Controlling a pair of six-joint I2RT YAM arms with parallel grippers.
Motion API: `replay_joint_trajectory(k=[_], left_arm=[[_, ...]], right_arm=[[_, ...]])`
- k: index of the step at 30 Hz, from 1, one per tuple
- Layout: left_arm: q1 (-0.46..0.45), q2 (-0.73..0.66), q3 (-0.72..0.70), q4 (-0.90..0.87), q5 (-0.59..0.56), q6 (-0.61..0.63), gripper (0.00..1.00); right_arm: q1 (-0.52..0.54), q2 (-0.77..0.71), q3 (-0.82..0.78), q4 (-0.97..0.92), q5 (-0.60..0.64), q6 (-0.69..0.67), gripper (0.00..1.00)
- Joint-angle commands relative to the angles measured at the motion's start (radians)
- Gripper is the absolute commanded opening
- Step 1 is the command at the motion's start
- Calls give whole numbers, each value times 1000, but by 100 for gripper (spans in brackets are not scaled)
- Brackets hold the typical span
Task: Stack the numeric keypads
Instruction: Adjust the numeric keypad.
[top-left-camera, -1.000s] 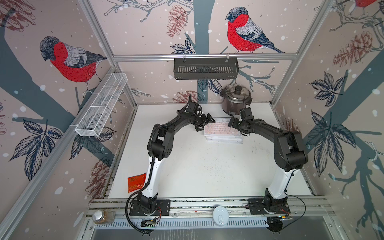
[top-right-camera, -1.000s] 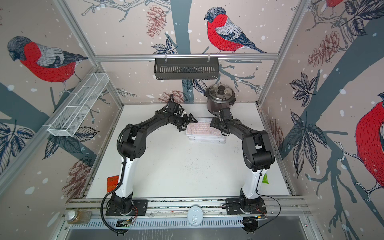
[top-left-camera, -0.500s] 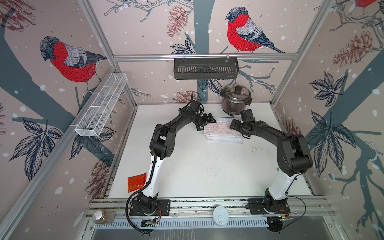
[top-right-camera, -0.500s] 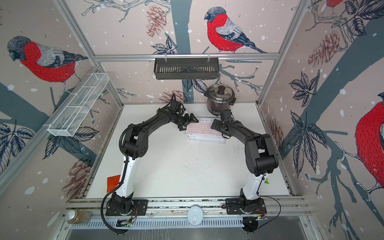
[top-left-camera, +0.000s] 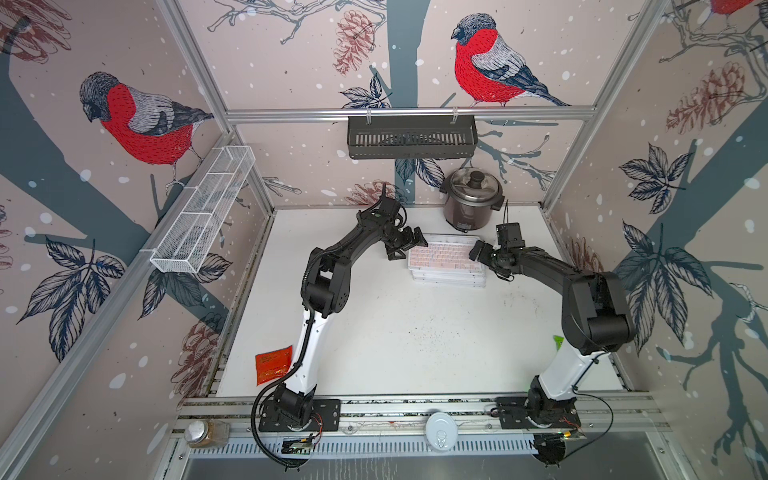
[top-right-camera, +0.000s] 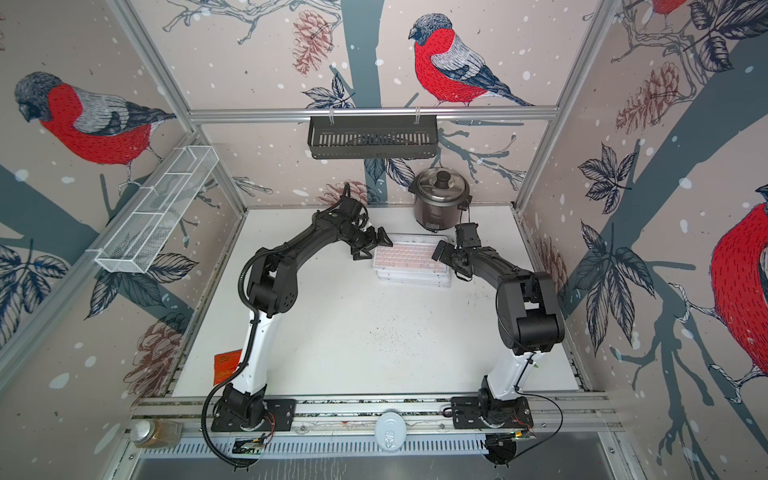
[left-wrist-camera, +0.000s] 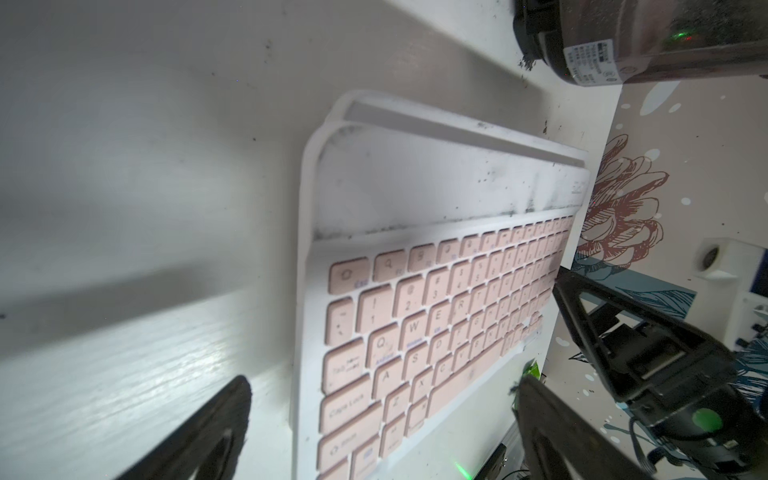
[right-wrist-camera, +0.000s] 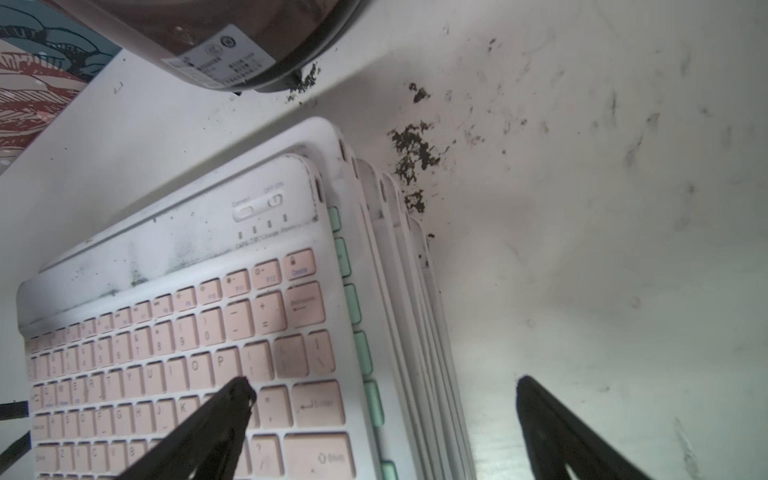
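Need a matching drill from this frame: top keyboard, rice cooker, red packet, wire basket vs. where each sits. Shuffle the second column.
1 top keyboard
2 rice cooker
3 red packet
4 wire basket

A hung on a side wall
B lying flat at a near corner of the table
C on the stack, pink keys up
D back of the table, lid on

Pairs: 1-C, 2-D, 3-B, 4-A

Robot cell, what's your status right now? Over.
Left gripper and right gripper both open, empty, flanking stack's short ends. White-framed keyboards stacked, pink-keyed one on top. Steel rice cooker close behind, not touching.
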Motion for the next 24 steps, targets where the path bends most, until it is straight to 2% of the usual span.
replay_joint_trajectory(k=[1, 10, 24], left_arm=[[-5, 18, 44, -41, -16, 3, 99], [-33, 61, 118, -67, -34, -7, 99], [-51, 86, 157, -57, -20, -24, 99]], right_arm=[[3, 7, 9, 30, -27, 2, 100], [7, 0, 13, 28, -37, 1, 100], [16, -25, -17, 37, -48, 6, 100]])
